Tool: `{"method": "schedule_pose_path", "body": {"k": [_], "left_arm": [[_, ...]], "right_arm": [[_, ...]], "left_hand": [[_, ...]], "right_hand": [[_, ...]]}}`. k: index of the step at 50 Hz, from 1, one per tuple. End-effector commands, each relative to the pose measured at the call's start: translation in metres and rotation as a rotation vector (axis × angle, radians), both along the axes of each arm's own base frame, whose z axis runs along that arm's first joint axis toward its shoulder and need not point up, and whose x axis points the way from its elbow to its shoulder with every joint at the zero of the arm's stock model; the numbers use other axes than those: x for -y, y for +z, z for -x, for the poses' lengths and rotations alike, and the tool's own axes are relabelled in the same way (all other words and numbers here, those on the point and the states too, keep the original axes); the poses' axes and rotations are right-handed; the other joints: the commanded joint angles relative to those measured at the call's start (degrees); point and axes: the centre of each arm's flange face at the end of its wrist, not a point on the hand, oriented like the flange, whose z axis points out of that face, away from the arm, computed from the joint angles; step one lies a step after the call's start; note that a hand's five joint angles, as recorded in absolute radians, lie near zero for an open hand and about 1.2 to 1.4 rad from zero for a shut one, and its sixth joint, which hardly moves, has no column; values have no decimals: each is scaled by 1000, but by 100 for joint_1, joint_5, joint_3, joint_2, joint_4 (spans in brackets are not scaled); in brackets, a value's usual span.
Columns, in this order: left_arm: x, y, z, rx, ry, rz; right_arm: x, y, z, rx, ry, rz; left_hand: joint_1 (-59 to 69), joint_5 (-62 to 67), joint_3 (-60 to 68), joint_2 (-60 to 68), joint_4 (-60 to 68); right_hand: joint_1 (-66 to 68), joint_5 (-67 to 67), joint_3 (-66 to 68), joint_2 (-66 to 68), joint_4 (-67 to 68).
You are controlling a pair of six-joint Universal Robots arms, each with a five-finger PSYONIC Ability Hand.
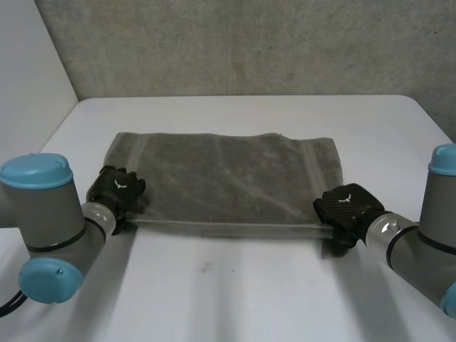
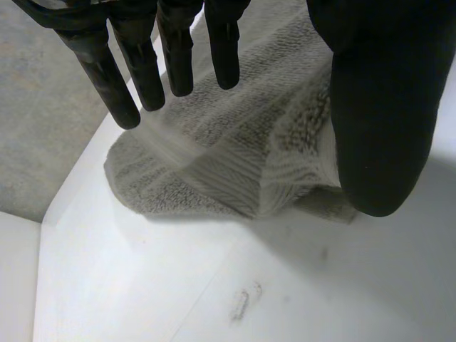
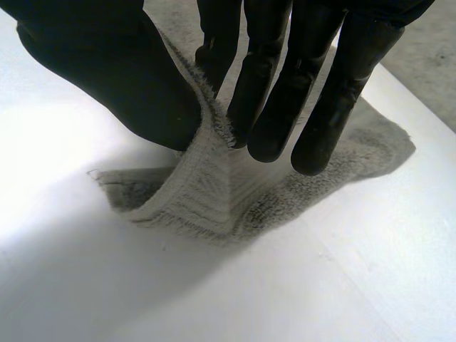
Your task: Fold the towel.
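Grey towel (image 1: 224, 178) lies spread across the white counter (image 1: 235, 285). The left hand (image 1: 117, 187) pinches its near left corner between thumb and fingers. The right hand (image 1: 345, 205) pinches the near right corner likewise.

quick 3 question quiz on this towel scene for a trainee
1. True or false: the towel is bunched into a ball.
2. Which towel corners do the left hand and right hand pinch? a) both far b) both near c) one near, one far
3. Fill in: the towel lies spread on a white ____.

Key: 1 false, it is spread flat; 2 b; 3 table.
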Motion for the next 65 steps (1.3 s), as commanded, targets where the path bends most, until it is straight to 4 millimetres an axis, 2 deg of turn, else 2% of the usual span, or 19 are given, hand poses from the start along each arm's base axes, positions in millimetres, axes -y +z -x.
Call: {"method": "schedule_pose_path", "body": {"k": [1,10,14,22,25,28,32,40,46,49,51,52,53,54,56,58,63,64,65], "left_arm": [[3,5,-1,-55,21,13],[-3,24,-3,-160,55,-4],[-14,33,-5,-297,117,-110],[-22,28,-1,-411,133,-208],[-19,25,-3,-413,151,-208],[-13,11,-4,-404,170,-222],[-4,3,-4,-407,186,-197],[14,6,-10,-425,239,-66],[15,7,-13,-416,251,-50],[12,7,-14,-411,250,-57],[7,11,-14,-408,243,-52],[7,11,-14,-408,243,-52],[4,18,-14,-407,232,-36],[4,18,-14,-407,232,-36],[-1,27,-13,-396,213,-13],[-3,28,-14,-386,209,-9],[-12,36,-16,-349,185,13],[-16,39,-17,-330,177,23],[-16,39,-17,-329,177,23]], "right_arm": [[9,-1,6,29,-41,29],[11,-1,5,79,-66,22],[11,-2,5,88,-68,17],[11,-1,4,93,-59,20],[11,-1,4,94,-59,20],[11,-2,5,93,-61,17],[10,-3,5,92,-61,12],[16,-4,11,93,-88,26],[21,-4,14,97,-104,54],[20,-4,13,98,-101,57],[19,-5,13,97,-101,56],[19,-5,13,97,-101,56],[19,-5,13,96,-101,54],[19,-5,13,95,-101,53],[18,-5,13,93,-102,51],[19,-4,13,95,-101,52],[19,3,13,85,-98,49],[19,11,13,84,-96,55],[19,11,13,84,-96,55]], "left_hand": [[833,827,826,825,843],[683,677,676,675,693],[-792,-798,-800,-801,-783],[-697,-703,-704,-705,-687],[-646,-652,-653,-654,-637],[-512,-518,-519,-520,-502],[-177,-183,-184,-185,-167],[649,642,641,640,658],[784,778,777,776,794],[1238,1232,1231,1230,1248],[2626,2620,2619,2618,2636],[2634,2628,2627,2626,2644],[3700,3694,3693,3692,3710],[3711,3705,3703,3703,3720],[5553,5547,5546,5545,5563],[6059,6052,6051,6050,6068],[6064,6057,6056,6055,6073],[6064,6057,6056,6055,6073],[6064,6057,6056,6055,6073]], "right_hand": [[2443,1317,1205,1267,1168],[2443,1317,1205,1267,1168],[2443,1317,1205,1267,1168],[2443,1317,1205,1267,1168],[2443,1317,1205,1267,1168],[2443,1317,1205,1267,1168],[2443,1317,1205,1267,1168],[2443,1317,1205,1267,1168],[2443,1317,1205,1267,1168],[2443,1317,1205,1267,1168],[2443,1317,1205,1267,1168],[2443,1317,1205,1267,1168],[2443,1317,1205,1267,1168],[2443,1317,1205,1267,1168],[2443,1317,1205,1267,1168],[2443,1317,1205,1267,1168],[2443,1317,1205,1267,1168],[2443,1317,1205,1267,1168],[2443,1317,1205,1267,1168]]}}
